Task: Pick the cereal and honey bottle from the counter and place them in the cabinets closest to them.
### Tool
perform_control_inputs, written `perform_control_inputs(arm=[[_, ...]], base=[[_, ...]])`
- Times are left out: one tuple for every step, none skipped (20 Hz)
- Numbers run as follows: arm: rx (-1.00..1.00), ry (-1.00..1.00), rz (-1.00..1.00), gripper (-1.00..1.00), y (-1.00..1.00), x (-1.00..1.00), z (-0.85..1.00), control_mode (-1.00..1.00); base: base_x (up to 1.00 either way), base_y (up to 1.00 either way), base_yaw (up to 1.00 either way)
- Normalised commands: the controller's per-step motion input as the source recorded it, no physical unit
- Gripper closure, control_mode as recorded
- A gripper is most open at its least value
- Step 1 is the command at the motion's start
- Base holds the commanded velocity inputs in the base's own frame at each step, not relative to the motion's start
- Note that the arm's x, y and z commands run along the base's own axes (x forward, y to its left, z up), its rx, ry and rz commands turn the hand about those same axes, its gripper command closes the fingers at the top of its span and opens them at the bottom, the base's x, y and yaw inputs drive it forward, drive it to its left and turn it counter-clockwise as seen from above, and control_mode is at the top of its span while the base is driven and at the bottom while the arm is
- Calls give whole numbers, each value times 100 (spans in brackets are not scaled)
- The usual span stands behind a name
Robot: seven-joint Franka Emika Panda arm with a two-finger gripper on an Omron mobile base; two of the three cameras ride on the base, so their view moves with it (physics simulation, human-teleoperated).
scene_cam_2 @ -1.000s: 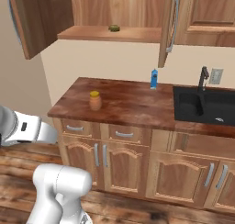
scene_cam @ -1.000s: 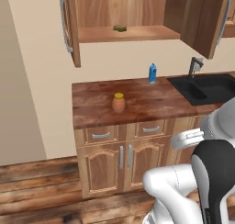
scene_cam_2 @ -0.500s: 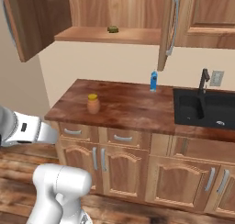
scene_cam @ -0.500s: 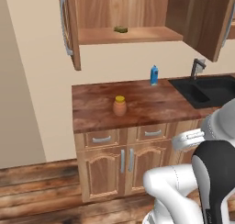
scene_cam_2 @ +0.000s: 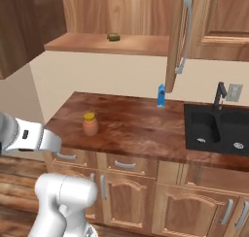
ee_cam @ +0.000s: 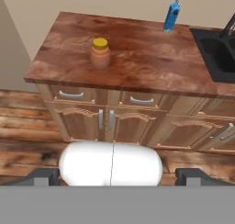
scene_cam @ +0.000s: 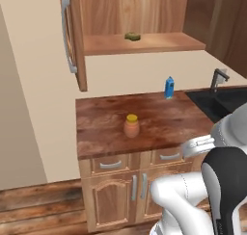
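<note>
Beige wall (scene_cam: 34,84), plank floor (ee_cam: 23,122)

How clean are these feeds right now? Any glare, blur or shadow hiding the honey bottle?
Left base view: flat, even light, slightly soft, honey bottle clear on the counter. Right base view: the same, no glare; the open cabinet shelf is readable. Hand view: sharpest on the bottle, no glare, with a faint shadow at its base.

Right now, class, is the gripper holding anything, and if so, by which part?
Nothing is held. The gripper has its finger tips spread wide with nothing between them, and the honey bottle stands apart on the counter.
</note>
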Motion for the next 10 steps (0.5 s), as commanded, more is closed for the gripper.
perform_control_inputs(arm=[[0, 0, 0, -100, 0, 0, 0, 100], [0, 0, 0, -100, 0, 0, 0, 100], [0, 0, 0, -100, 0, 0, 0, 100], [0, 0, 0, -100, 0, 0, 0, 100], [0, 0, 0, -100, 0, 0, 0, 100], [0, 0, 0, -100, 0, 0, 0, 100], [0, 0, 0, -100, 0, 0, 0, -100], [0, 0, 0, -100, 0, 0, 0, -100], [0, 0, 0, -100, 0, 0, 0, -100], [0, 0, 0, -100, 0, 0, 0, -100]], base=[[63, -4, 0], [61, -4, 0], [59, -2, 0], [49, 0, 0], [37, 0, 0], [26, 0, 0], [0, 0, 0], [0, 0, 0], [0, 0, 0], [0, 0, 0]])
